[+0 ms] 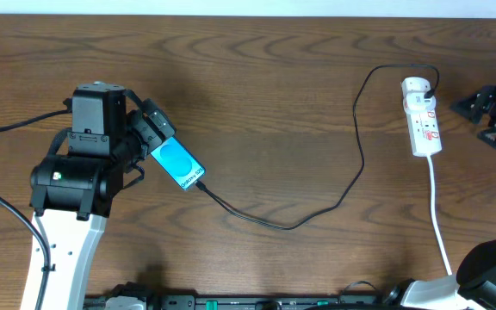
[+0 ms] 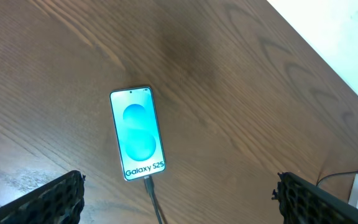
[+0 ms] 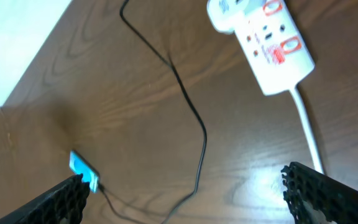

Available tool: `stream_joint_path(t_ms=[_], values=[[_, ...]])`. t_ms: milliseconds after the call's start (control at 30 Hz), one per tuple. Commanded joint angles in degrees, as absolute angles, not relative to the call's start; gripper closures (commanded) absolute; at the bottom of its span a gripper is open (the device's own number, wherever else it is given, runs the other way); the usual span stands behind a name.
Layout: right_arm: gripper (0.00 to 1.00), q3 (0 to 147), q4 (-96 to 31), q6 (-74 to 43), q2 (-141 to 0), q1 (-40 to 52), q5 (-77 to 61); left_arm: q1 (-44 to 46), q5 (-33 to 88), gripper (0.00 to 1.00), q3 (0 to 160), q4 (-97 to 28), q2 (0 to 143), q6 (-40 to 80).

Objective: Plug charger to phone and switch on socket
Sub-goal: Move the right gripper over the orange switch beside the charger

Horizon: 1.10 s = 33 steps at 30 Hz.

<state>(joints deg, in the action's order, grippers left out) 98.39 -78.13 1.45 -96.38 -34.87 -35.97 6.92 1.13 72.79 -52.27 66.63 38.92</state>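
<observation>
Hovering wide open: left gripper [image 2: 188, 208] near the phone [image 2: 137, 134], right gripper [image 3: 182, 199] near the socket [image 3: 269, 43]
The phone lies flat just ahead of the left fingertips [image 2: 61, 196], the charger [image 1: 351, 164] meeting its near edge; the black cable loops across to the socket, which lies ahead of the right gripper, touching neither finger

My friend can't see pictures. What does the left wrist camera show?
A phone with a bright teal screen reading Galaxy S25 lies flat on a brown wooden table, a thin black charger cable meeting its bottom edge. The left gripper is open and empty, its black fingers at the bottom corners.
</observation>
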Motion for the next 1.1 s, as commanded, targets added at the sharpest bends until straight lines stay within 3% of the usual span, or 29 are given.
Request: stream_joint_path(t_ms=[0, 500, 900, 1067], values=[[0.01, 98.4, -77.1, -0.4, -96.8, -35.0, -36.2, 6.9, -0.4, 0.02, 74.3, -52.4, 66.1, 38.2], [0.01, 105.3, -73.9, -3.0, -111.8, -35.0, -43.2, 6.9, -1.2, 0.02, 74.3, -52.5, 66.1, 38.1], [0.01, 123.4, -82.1, -3.5, -124.0, -34.8, -40.9, 6.9, -1.2, 0.02, 74.3, -52.5, 66.2, 38.2], [0.01, 127.0, -86.8, 1.5, -129.2, -34.7, -43.4, 6.9, -1.5, 0.02, 74.3, -52.5, 66.2, 38.2]])
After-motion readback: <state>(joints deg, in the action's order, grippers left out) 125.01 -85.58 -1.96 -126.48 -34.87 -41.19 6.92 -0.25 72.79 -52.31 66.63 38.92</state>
